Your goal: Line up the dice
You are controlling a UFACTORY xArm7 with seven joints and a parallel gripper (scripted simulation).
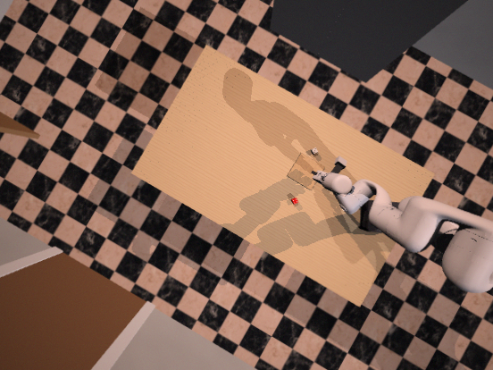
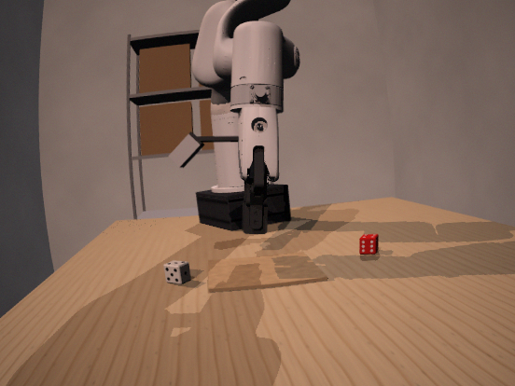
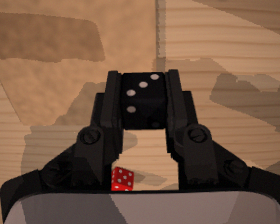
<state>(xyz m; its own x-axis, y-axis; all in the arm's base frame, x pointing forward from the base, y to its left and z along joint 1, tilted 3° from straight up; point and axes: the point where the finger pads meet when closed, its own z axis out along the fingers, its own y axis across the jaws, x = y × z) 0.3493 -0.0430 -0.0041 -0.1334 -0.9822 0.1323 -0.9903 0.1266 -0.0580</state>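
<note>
My gripper is shut on a black die. The die shows three white pips on its upper face in the wrist view; in the exterior view the fingers hide it. The fingers point down, above the base-side edge of the thin tan mat, which lies flat and bears no die. A white die lies on the table beside the mat, five pips facing the exterior camera. A red die lies on the table on the mat's other side, six pips facing the exterior camera.
The wooden table carries the dice and mat. The arm's black base stands behind the gripper in the exterior view. Arm shadows cross the table and mat. A shelf stands behind the arm.
</note>
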